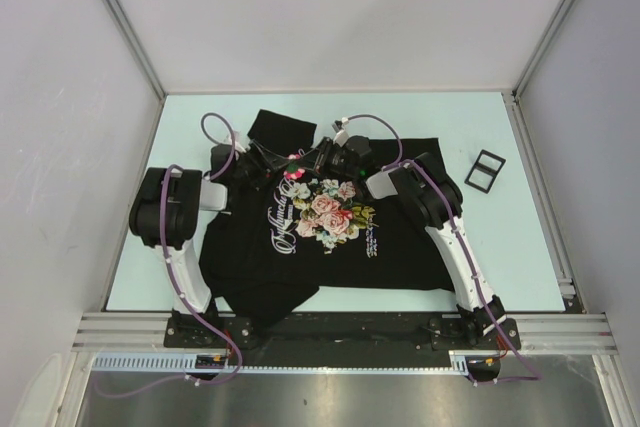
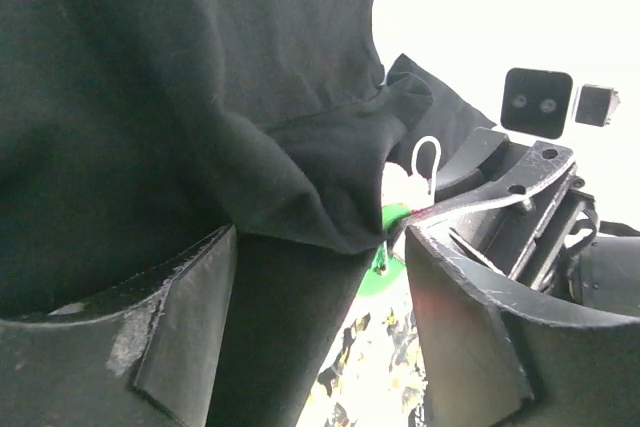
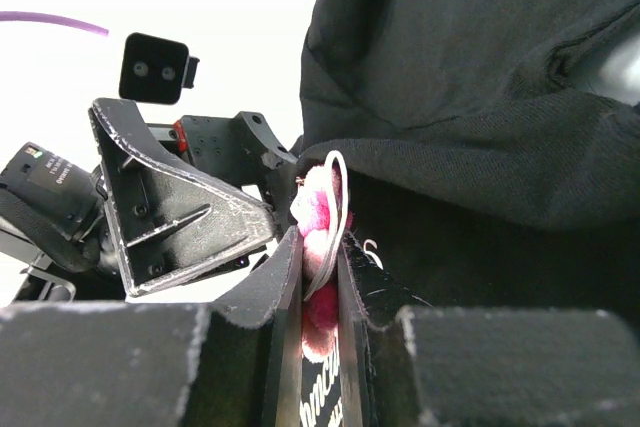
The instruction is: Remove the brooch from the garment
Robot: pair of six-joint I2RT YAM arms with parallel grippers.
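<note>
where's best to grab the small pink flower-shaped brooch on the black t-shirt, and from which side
Probably across the flat faces of the small pink flower-shaped brooch, coming from the robot's right. It stands on edge beside a fold of the black T-shirt, so a narrow pinch by the right gripper fits, as now.

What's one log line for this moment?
right gripper: shut on brooch | left gripper: open around garment fold | detached: cannot tell
</note>
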